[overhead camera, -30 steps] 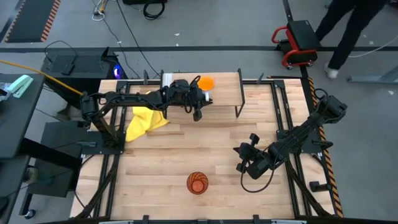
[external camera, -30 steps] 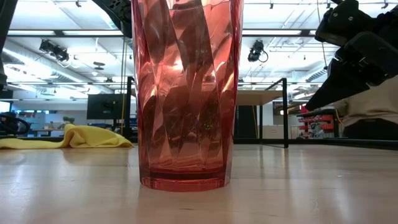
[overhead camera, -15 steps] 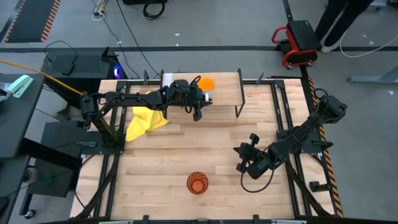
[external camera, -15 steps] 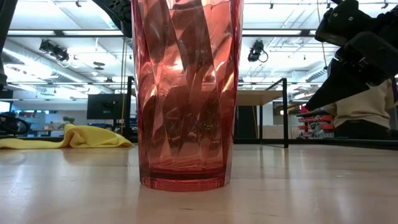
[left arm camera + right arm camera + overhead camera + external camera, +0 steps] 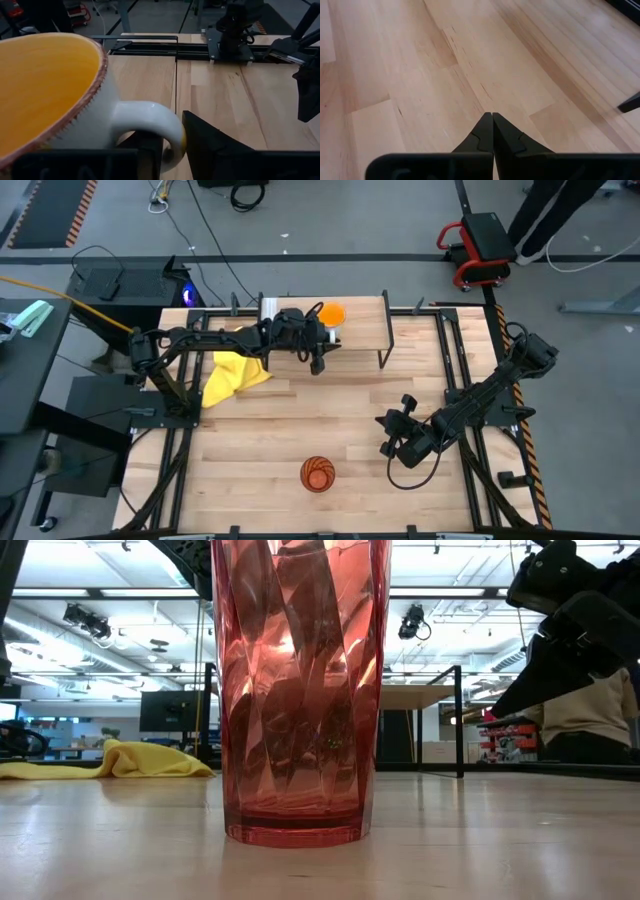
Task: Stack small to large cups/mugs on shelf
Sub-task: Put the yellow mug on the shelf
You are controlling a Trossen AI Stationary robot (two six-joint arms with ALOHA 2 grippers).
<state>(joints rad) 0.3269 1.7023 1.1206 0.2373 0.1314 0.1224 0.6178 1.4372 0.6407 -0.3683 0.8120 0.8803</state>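
Observation:
The orange mug [image 5: 331, 313] with its white handle is over the shelf [image 5: 360, 330], a light-wood board on black legs at the table's far edge. I cannot see whether its base rests on the board. My left gripper [image 5: 325, 332] reaches in from the table's left and is part open around the mug's handle. The pinkish-red tumbler [image 5: 317, 474] stands upright on its base near the table's near edge and fills the low view [image 5: 300, 690]. My right gripper [image 5: 388, 442] is shut and hovers over bare table right of the tumbler. The small clear glass is hidden. My left gripper [image 5: 172, 145] is letting go of the orange mug's white handle [image 5: 170, 127]. One finger [image 5: 150, 150] is inside the handle's loop and the other finger [image 5: 210, 145] is against its outer side. The fingers come level from the table's left, and the mug stays upright.
A yellow cloth [image 5: 235, 372] lies crumpled on the table left of the shelf, under my left arm. The shelf's black legs [image 5: 459, 720] stand behind the tumbler. Bare wood lies between the shelf and the tumbler. A person [image 5: 590, 720] stands beyond the table.

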